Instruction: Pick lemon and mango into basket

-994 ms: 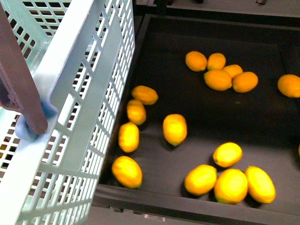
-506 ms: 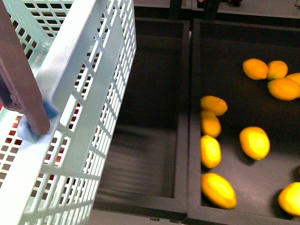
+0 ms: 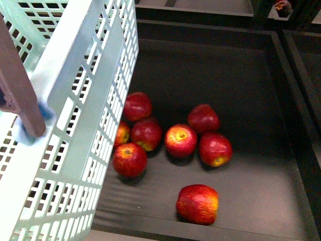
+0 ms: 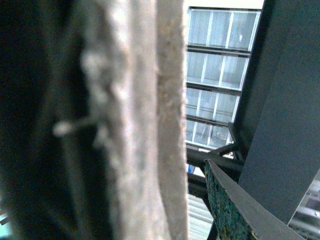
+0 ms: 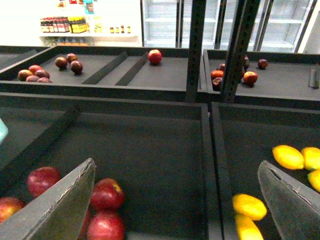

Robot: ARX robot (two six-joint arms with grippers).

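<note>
Red apples [image 3: 180, 140] beside the basket [image 3: 75, 100]: wrong fruit. Right claw [image 5: 176, 164] gapes empty, left claw [image 4: 192, 167] unclear; seek yellow fruit [image 5: 287, 156] beyond.

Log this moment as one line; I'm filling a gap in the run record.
basket beside bin of red apples | yellow fruits in next bin | right gripper open, empty | left wrist view blurred

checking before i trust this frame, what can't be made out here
Front view: what lies in the basket, cut off by the left edge.
Left wrist view: left jaws open or shut; a blurred pale surface fills most of it.
Right wrist view: what kind the yellow fruit are; small, cut by the edge.
</note>
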